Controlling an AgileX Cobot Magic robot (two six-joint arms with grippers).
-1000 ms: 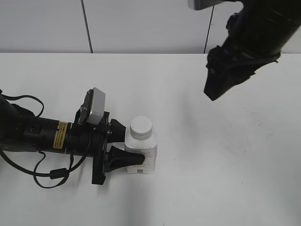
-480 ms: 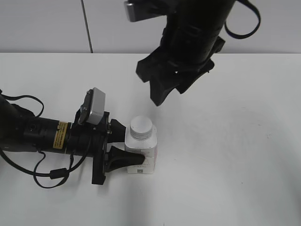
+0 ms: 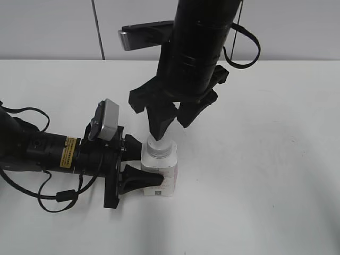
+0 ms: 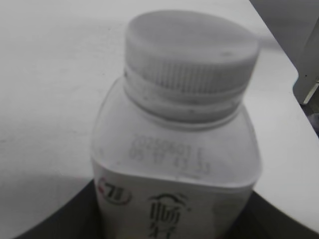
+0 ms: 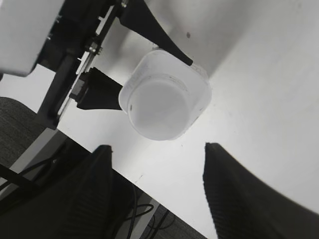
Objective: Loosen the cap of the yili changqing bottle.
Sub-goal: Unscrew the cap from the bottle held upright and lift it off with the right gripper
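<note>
The yili changqing bottle [image 3: 160, 171] stands upright on the white table. It is a small squarish white bottle with dark print. My left gripper [image 3: 137, 162] is shut on its body from the left; the bottle fills the left wrist view [image 4: 174, 194]. Its white ribbed cap [image 4: 192, 59] sits on the neck and also shows from above in the right wrist view [image 5: 158, 110]. My right gripper [image 3: 172, 126] is open and hangs just above the cap [image 3: 159, 146], fingers pointing down. In the right wrist view its two fingers [image 5: 157, 149] stand wide apart and touch nothing.
The white table [image 3: 255, 175] runs to a grey wall at the back. My left arm with its cable [image 3: 48, 154] lies along the table at the left. The table's edge and floor show in the right wrist view [image 5: 30, 134].
My right arm has swung in from the upper right to the left and down, and now its open gripper is right above the cap. The left gripper and the bottle have not moved.
</note>
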